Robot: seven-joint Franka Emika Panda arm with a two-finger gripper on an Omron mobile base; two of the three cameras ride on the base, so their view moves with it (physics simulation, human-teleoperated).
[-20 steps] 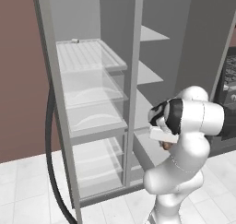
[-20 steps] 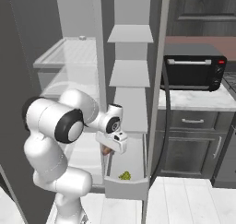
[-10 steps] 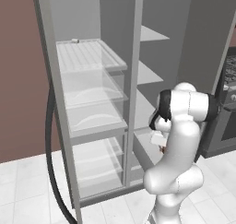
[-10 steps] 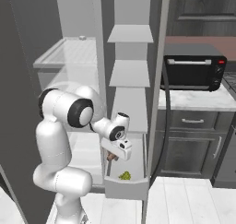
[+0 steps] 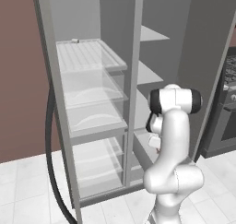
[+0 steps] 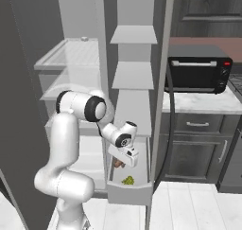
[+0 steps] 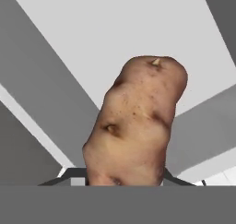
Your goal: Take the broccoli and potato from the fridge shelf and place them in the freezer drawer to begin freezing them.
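- The white arm rose from the base, bent at its dark elbow joint, and reached down and forward into the lower part of the open fridge.
- The gripper point(image 6: 119, 164) pointed downward over the open freezer drawer point(image 6: 130, 192), with its tips just inside the drawer's opening.
- The gripper was clenched around the potato point(image 7: 136, 121); in the hand view the potato stood out between the jaws and covered much of the picture.
- In the right base view the potato point(image 6: 118, 164) was a small brown lump under the hand, at the far left part of the drawer.
- The broccoli point(image 6: 128, 180) lay already on the drawer floor, near the front wall, a little to the right of the potato and apart from it.
- The fridge shelf point(image 5: 90, 56) with fine ribs was high in the left compartment, well apart from the hand.
- The drawer was narrow: its left and right walls stood close to the hand, and the white front wall closed the near side.
- Free room stayed above the drawer, under the plain grey shelf point(image 6: 133, 75) of the right column.
- The toaster oven point(image 6: 197, 75) stood on the counter to the right, outside the fridge wall.
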